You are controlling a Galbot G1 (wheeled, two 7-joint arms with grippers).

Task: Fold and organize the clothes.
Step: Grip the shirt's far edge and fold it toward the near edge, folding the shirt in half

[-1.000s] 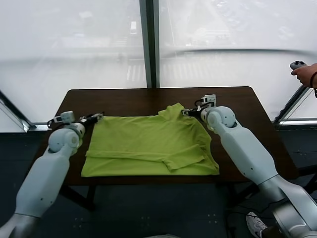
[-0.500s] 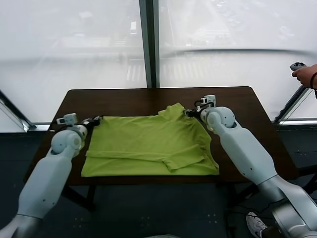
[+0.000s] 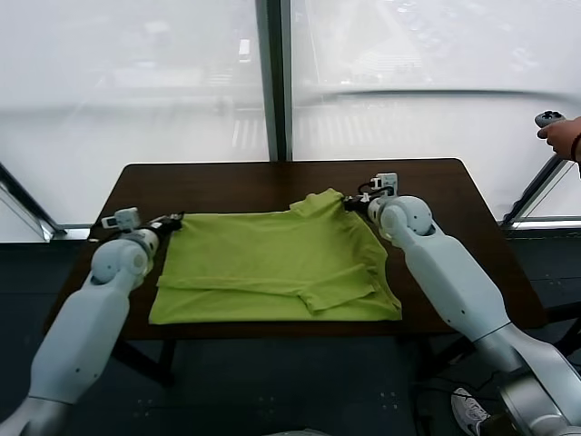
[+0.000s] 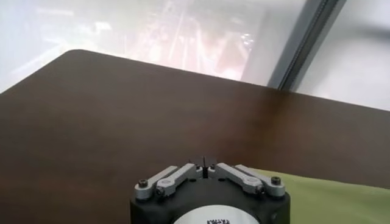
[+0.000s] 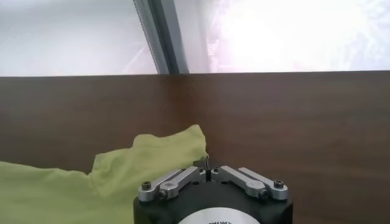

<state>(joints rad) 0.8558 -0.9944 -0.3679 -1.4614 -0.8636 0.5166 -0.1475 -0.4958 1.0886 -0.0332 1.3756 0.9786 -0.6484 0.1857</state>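
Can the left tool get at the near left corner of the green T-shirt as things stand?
Probably yes: the left tool sits at the T-shirt's far left corner, and nothing lies on the fabric edge between.

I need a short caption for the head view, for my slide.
Both grippers, left and right, shut at the far corners of a green T-shirt on a brown table.

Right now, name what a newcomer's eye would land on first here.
First is the lime-green T-shirt, lying partly folded across the middle of the dark brown table. Next are the two pale arms flanking it: the left gripper at the shirt's far left corner and the right gripper at its far right corner, both with jaws shut. Behind stands a bright window.
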